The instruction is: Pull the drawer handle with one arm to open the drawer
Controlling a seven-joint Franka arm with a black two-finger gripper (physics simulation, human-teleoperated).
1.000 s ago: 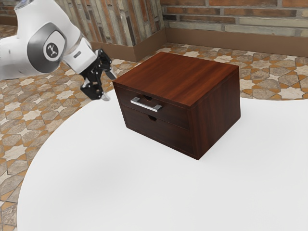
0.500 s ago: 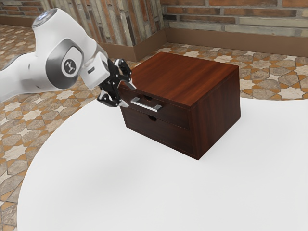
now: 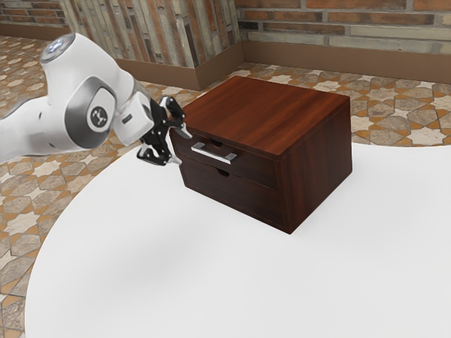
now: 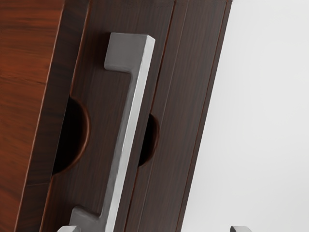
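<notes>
From the side, my pincer (image 3: pixel 174 143) hung released just beside the drawer handle (image 3: pixel 213 153) of a wooden cabinet (image 3: pixel 282 120) on the white bench (image 3: pixel 211 282), with patterned floor tiles (image 3: pixel 42 169) and a brick wall (image 3: pixel 338 28) behind. At my wrist, the drawer handle (image 4: pixel 128 140) loomed close, with the white bench (image 4: pixel 260 121) alongside.

A home-like room — patterned floor tiles (image 3: pixel 42 176), brick walls (image 3: pixel 338 21), white table (image 3: pixel 211 282).

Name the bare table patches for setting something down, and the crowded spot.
Bare: the table in front of the cabinet, and toward the exterior view's right of it. Crowded: by the handle, where the open gripper hangs.
</notes>
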